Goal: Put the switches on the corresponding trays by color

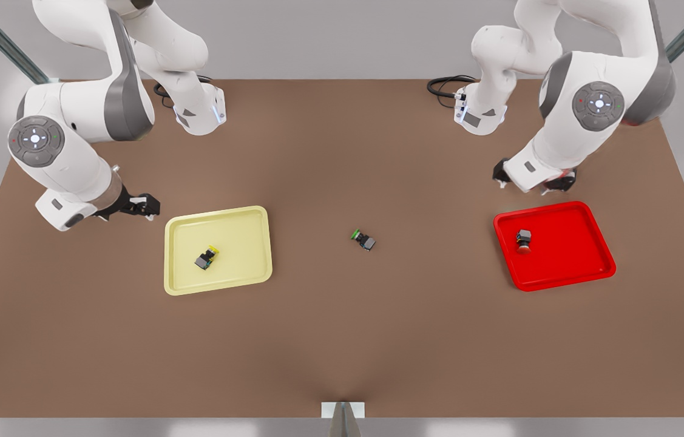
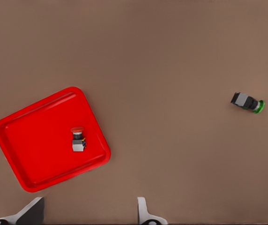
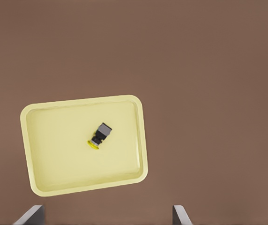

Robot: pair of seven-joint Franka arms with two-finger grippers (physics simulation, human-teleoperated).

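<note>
Our left gripper [image 1: 533, 180], open and empty beyond the red tray [image 1: 590, 276], sits nearer the green switch [image 1: 363, 239] than our open, empty right gripper [image 1: 141, 205].

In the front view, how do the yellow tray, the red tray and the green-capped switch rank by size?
1-2. Yellow tray and red tray: look alike, so unranked.
3. Green-capped switch, on the bare table: far smallest.

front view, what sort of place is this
Probably a simulated robot test bench, not a home or shop: two white arms stand on a plain brown table, which holds a pale yellow plastic tray, a bright red plastic tray and tiny push-button switches.
</note>
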